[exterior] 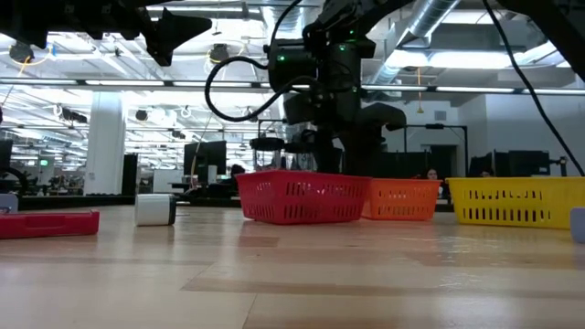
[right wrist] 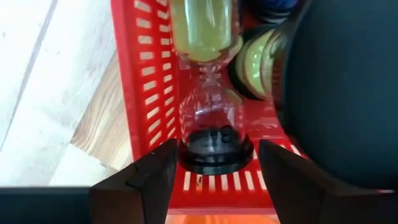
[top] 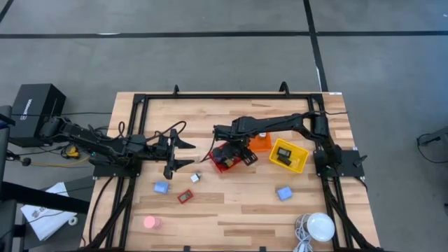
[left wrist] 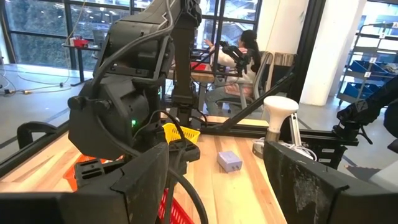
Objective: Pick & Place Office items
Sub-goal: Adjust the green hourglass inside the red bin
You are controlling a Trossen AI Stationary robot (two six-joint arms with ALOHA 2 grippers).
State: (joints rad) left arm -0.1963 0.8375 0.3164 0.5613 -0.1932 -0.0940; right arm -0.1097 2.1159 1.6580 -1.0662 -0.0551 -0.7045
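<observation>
My right gripper (top: 232, 155) is lowered into the red basket (top: 218, 166) and is open. In the right wrist view its fingers stand on either side of the black end cap (right wrist: 216, 151) of an hourglass with yellow-green sand (right wrist: 205, 31), which lies in the basket beside dark rolls (right wrist: 255, 62). My left gripper (top: 183, 154) hovers open above the table, left of the red basket. On the table lie two blue blocks (top: 162, 187) (top: 283, 193), a red-framed piece (top: 185, 197), a pink disc (top: 150, 222) and a silvery bit (top: 196, 178). My right gripper has its fingertips (right wrist: 163, 163) close beside the hourglass's black end cap, coming from above and pointing down into the basket. I cannot tell whether they touch it. The hourglass lies on its side on the basket floor.
An orange basket (top: 261, 144) and a yellow basket (top: 297, 162) holding black rectangles stand right of the red one. A white round lamp (top: 320, 227) sits at the near right corner. A black frame (top: 210, 96) runs around the table edges. A person sits beyond the table (left wrist: 245, 53).
</observation>
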